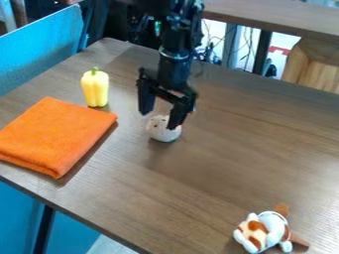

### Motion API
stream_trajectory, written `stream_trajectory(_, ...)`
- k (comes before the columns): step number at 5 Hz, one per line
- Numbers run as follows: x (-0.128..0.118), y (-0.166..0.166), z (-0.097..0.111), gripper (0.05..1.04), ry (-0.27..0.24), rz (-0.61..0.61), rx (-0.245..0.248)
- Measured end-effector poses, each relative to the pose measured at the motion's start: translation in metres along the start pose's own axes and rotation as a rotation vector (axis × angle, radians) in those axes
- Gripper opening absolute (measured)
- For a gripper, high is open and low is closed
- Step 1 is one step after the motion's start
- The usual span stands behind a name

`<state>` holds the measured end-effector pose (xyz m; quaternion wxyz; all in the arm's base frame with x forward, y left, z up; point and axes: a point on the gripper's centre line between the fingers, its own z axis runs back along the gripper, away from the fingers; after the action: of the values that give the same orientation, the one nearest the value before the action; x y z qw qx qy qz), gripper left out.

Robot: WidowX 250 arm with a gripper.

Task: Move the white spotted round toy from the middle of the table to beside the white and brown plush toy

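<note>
At the near right of the brown wood-grain table [218,173], small plush toy [270,229], white with orange-brown patches, lying down, brown parts sticking out on its far and right sides. Left of it and farther back, folded bright orange cloth [56,134], flat, one corner toward the near table edge. Mid-table, right of the cloth, small rounded white object [161,134] with dark spots; it sits on the tabletop, spots on its upper part, face turned up and toward the camera. Roughly as wide as tall, so no clear long axis; can't tell a front end. Black two-finger gripper [159,120] hangs over it, pointing down, jaws open and spread, right-hand finger in front of the object's upper right side; contact can't be told. Farther back, yellow bell-pepper-shaped toy [95,89] stands upright near the cloth, long axis vertical, green stem up. Behind, blue panel [39,52] at left
</note>
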<state>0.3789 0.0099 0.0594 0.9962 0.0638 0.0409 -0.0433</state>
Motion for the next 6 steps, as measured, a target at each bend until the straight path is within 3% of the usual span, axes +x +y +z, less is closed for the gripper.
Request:
stream_trajectory(1,0.0,-0.001,-0.016,1.004,0.037,0.014,-0.001)
stream_trajectory(3,0.006,-0.001,-0.021,0.949,0.029,0.079,-0.046)
stream_trajectory(4,0.006,0.0,-0.027,0.768,0.048,0.109,-0.04)
stream_trajectory(5,0.005,0.005,-0.029,0.678,0.043,0.156,-0.076)
stream_trajectory(6,0.005,0.007,-0.025,0.632,0.009,0.169,-0.116)
